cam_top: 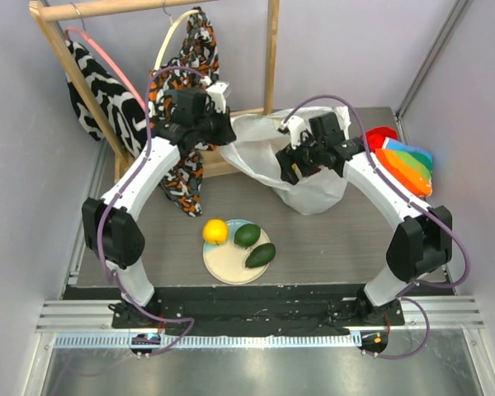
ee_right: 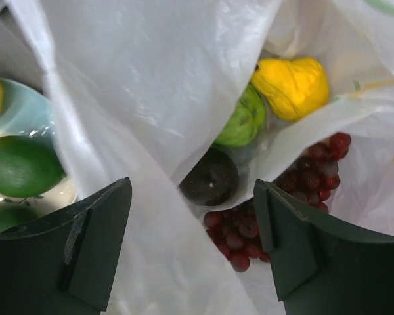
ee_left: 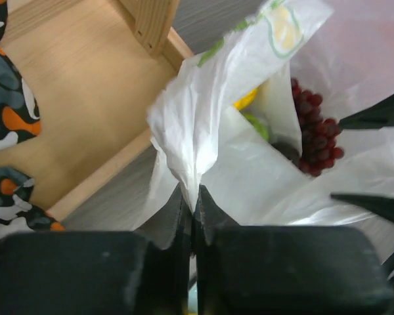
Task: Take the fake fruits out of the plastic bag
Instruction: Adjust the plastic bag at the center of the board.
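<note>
White plastic bag [ee_left: 203, 131] is pinched at its rim by the left fingers [ee_left: 215, 216] while the right fingers [ee_right: 85, 249], spread, hover over the grape bunch [ee_right: 308, 177], probably needing next to dip and close.

Two matching arms, left arm [cam_top: 140, 177] and right arm [cam_top: 381, 188]: glossy white link shells, chunky black joint housings. Purple cable [cam_top: 334, 97] looped along each, from black bases [cam_top: 136, 312] up to the wrists. Small white camera block [cam_top: 219, 92] on each wrist. Left gripper [ee_left: 192, 209]: matte black, blocky fingers tapering to thin tips. Right gripper [ee_right: 192, 197]: dark, smooth wedge-shaped fingers, flat inner faces, faint seam on one.
</note>
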### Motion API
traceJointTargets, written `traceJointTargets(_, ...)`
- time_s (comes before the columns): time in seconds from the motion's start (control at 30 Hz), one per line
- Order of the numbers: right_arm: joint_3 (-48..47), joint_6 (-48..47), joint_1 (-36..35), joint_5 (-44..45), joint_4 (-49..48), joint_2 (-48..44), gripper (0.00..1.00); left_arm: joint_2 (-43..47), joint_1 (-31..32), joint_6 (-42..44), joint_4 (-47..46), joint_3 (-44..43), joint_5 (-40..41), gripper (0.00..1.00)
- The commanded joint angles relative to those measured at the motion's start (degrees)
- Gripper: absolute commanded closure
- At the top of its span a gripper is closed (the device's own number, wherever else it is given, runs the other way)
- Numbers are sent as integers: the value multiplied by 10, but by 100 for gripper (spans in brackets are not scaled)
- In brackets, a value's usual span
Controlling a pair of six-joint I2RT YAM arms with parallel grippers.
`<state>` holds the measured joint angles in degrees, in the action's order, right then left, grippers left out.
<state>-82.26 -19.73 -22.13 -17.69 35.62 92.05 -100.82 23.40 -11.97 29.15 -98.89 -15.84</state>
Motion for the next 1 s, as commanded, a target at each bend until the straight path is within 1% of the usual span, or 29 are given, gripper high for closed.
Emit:
traceJointTargets(0.0,63,29,15,39,-35,-74,23,32,2,16,3,17,-33,100)
traceJointTargets(0.03,83,24,15,16,-28,-90,24,47,2,15,9,39,-45,100)
traceJointTargets(0.07,123,18,15,10,-20,-108,25,84,2,15,10,63,-60,100)
traceJointTargets(0.1,142,17,14,5,-4,-137,26,102,2,14,13,115,-96,100)
traceJointTargets(0.17,190,9,14,-8,16,-159,27,159,3,9,26,162,-122,100)
traceJointTargets(0.23,208,-2,13,-16,46,-174,27,189,4,12,44,214,-151,100)
traceJointTargets(0.3,210,-12,14,-18,56,-175,27,213,6,31,63,241,-161,100)
traceJointTargets(0.4,170,-11,15,-25,49,-146,26,208,6,49,66,251,-158,100)
traceJointTargets(0.53,80,11,21,-23,25,-84,27,180,7,53,65,221,-160,100)
traceJointTargets(0.6,48,11,22,-11,17,-56,29,171,7,52,70,209,-146,100)
traceJointTargets(0.63,17,9,23,-9,16,-35,30,170,7,48,73,194,-127,100)
traceJointTargets(0.7,-11,7,24,-6,12,-9,32,171,7,50,76,187,-127,100)
traceJointTargets(0.73,-41,6,24,-2,13,21,33,171,6,53,74,187,-129,100)
traceJointTargets(0.8,-71,5,24,10,19,51,37,171,7,52,69,193,-131,100)
traceJointTargets(0.87,-119,-22,24,21,39,102,41,171,7,51,67,196,-133,100)
traceJointTargets(0.93,-162,-58,25,34,66,132,45,172,7,49,64,195,-139,100)
traceJointTargets(0.97,-172,-104,26,35,71,153,48,174,7,50,65,194,-145,100)
